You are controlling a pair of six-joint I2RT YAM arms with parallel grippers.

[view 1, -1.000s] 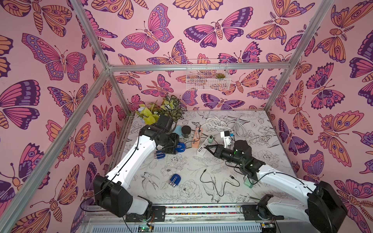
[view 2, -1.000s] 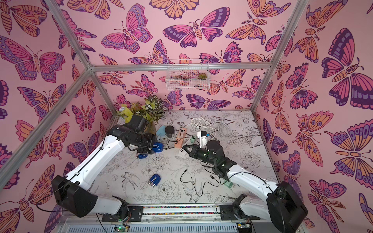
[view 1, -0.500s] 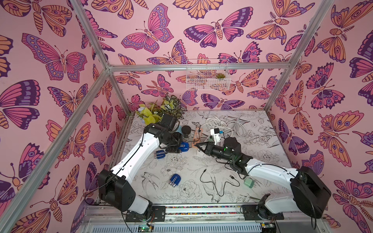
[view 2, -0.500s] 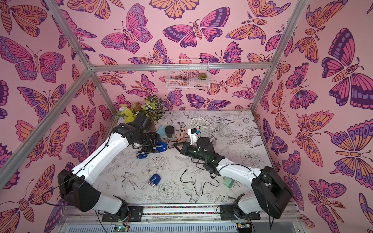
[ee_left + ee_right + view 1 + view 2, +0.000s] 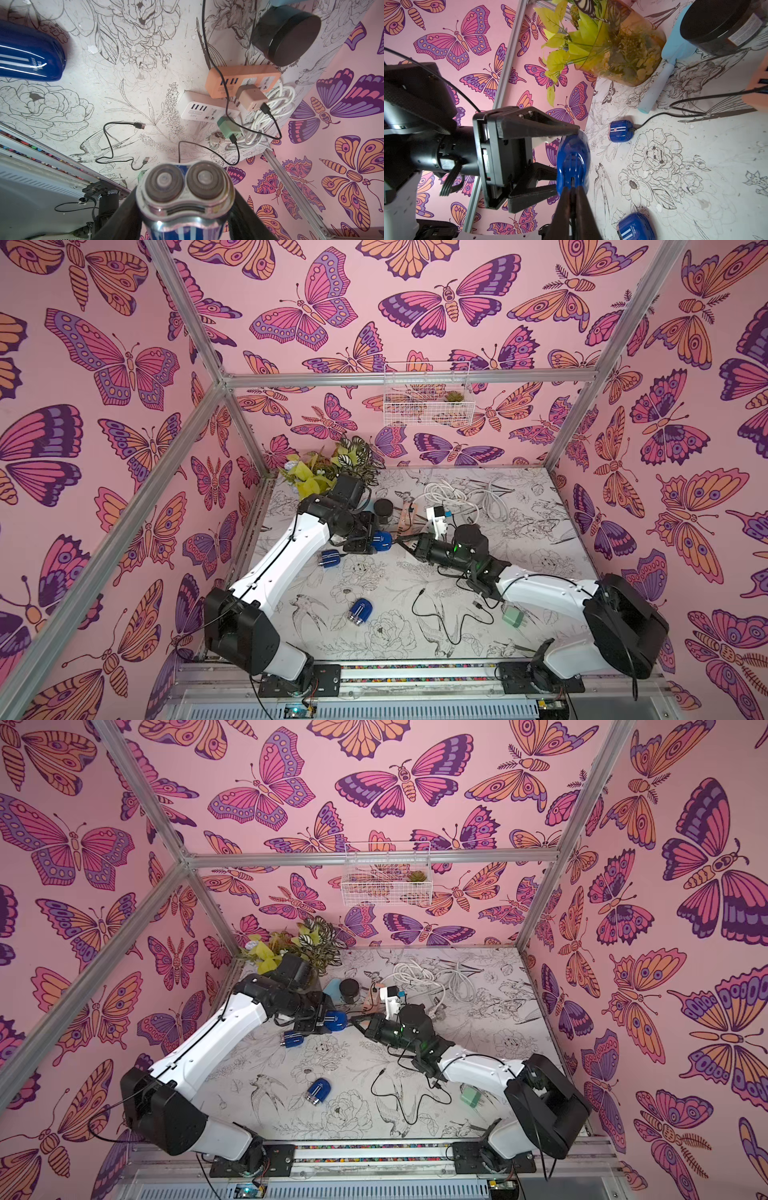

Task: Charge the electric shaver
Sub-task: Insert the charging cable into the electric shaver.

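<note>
Right, low in the right wrist frame my right gripper (image 5: 572, 190) was closed tight on the black plug (image 5: 572, 181), its tip at the blue shaver (image 5: 573, 153) base, mid-frame. Beyond, my left gripper (image 5: 184, 209) clasped that shaver, jaws half-spread. Plugging in, I judged; next needed a straight push.

In a top view, bare table (image 5: 540, 539) lies at centre right; power strips (image 5: 404, 519), white cables (image 5: 457, 493) and a black jar (image 5: 383, 508) crowd the upper middle of the tabletop.
</note>
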